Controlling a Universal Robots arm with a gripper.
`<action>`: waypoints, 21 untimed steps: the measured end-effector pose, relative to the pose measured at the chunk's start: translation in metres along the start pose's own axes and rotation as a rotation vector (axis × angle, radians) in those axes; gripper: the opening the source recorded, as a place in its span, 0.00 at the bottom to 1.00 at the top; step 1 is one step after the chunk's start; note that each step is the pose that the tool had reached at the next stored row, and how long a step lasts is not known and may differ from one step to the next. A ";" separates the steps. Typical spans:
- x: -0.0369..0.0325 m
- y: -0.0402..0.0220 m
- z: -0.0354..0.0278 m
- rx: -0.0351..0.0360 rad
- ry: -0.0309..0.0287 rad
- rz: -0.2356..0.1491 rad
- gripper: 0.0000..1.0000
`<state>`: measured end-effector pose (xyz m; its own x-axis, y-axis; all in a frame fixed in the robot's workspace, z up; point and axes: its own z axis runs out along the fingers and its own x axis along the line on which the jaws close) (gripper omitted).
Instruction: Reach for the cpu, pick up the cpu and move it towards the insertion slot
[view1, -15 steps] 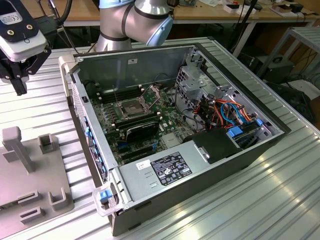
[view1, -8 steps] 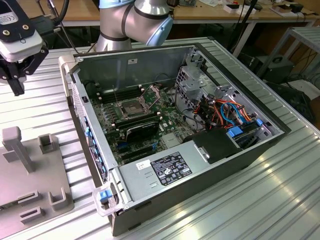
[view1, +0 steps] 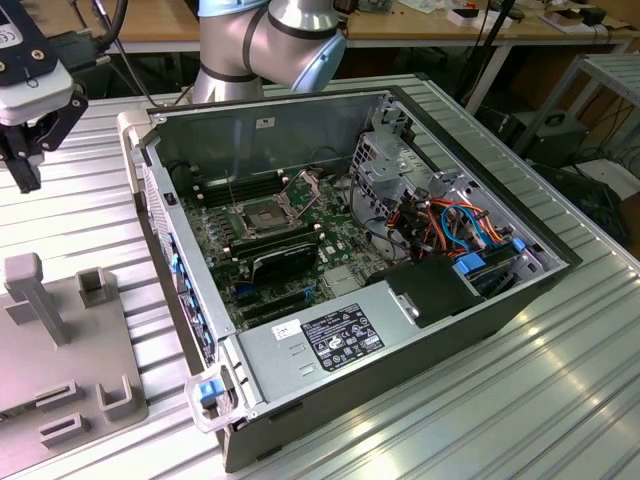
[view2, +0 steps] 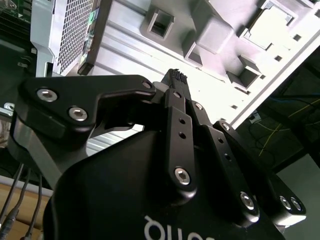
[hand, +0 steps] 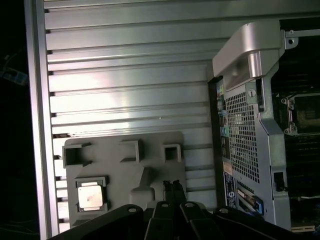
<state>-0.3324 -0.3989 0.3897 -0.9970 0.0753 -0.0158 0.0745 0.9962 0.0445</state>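
Gripper: one black gripper (hand: 172, 186) is hanging over the grey fixture plate (hand: 115, 170) without touching it.
Gripper state: its two fingertips (view2: 175, 77) are sitting pressed together and are carrying nothing.
Cpu: one cpu (hand: 90, 195) is lying flat in a framed pocket on the plate.
Cpu and gripper: the cpu is sitting apart from the fingertips, with no contact. It is on the side of the plate away from the computer case (hand: 247, 125), while the fingertips are showing over the side nearer the case.
Plate: one plate is lying on the ridged metal table (view1: 560, 400). In the first wrist view it is showing three square brackets in a row, one upright post and the pocket holding the cpu.
Case: one open computer case is lying on its side just beside the plate, and the green motherboard (view1: 300, 250) is facing up inside it.
Insertion slot: one insertion slot (view1: 262, 213) is sitting on the motherboard inside the case, well apart from the plate, with its dark centre showing.
Other contents: long black memory slots (view1: 275, 240) are running beside the slot, and orange and blue cables (view1: 455, 222) are bunching at the end of the case farther from the plate.
Arm: one arm (view1: 270, 40) is standing behind the case, on the side away from the plate.
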 end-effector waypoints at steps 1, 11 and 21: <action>0.0007 0.0000 0.0000 0.0000 0.0000 0.000 0.11; 0.0078 -0.0006 -0.0001 0.0000 -0.0001 0.000 0.11; 0.0131 -0.0010 -0.0002 0.0000 -0.0001 0.000 0.11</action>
<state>-0.3456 -0.3989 0.3897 -0.9970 0.0752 -0.0159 0.0744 0.9962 0.0445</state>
